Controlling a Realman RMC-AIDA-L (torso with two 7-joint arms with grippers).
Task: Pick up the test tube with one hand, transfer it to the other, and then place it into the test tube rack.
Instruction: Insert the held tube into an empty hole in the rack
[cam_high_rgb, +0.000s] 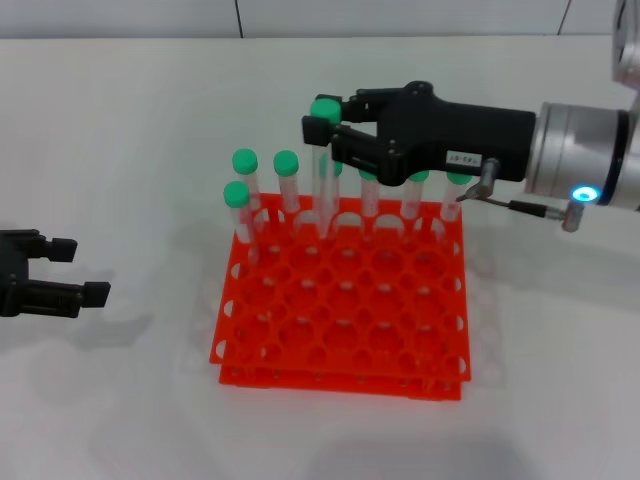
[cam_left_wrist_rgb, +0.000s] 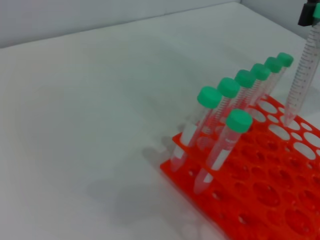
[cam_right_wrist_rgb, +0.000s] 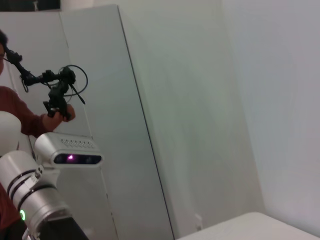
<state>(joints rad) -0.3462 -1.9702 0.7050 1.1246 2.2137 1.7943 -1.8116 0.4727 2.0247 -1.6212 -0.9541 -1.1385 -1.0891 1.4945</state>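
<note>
Right gripper (cam_high_rgb: 322, 122) is holding the test tube (cam_high_rgb: 323, 165) by its cap, jaws closed, tip just above a back-row rack (cam_high_rgb: 340, 300) hole; release remaining; left gripper (cam_high_rgb: 75, 270) is idling, jaws apart, over the counter (cam_high_rgb: 120, 400)

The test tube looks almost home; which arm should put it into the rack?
The right. Its gripper already holds the test tube upright by the green cap, tip just above the rack. The left gripper sits off to the side, away from it.

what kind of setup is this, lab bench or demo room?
Likely a robot test room with a mock lab bench: plain white table, orange test tube rack of green-capped tubes, bare wall panels, a person nearby.
</note>
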